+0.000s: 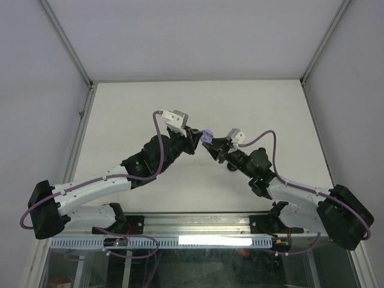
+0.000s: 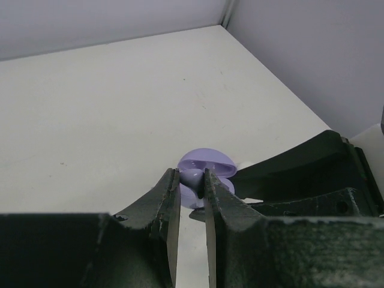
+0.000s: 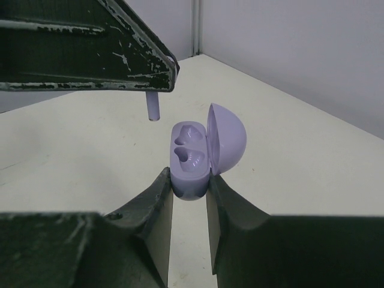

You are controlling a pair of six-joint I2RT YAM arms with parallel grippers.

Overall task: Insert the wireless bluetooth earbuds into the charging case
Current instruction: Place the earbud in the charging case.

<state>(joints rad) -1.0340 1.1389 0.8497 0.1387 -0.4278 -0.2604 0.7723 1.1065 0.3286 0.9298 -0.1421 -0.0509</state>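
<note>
**A:** Where do we find the case?

**B:** We see the pale purple case (image 3: 192, 157) clamped between the fingers of the right end effector (image 3: 189, 187), about the middle of the bench (image 1: 132, 114). Its lid (image 3: 228, 139) stands open on the 3 o'clock side, and two wells (image 3: 187, 144) face us.

**A:** And the earbud?

**B:** We see the left end effector (image 2: 191, 180) pinched shut on a pale purple earbud (image 3: 153, 108), stem pointing down. From the right wrist it hangs at 11 o'clock of the case, near but apart.

**A:** And from above?

**B:** We see the left arm reaching in from 8 o'clock and the right from 4 o'clock, their tips nearly meeting.
</note>
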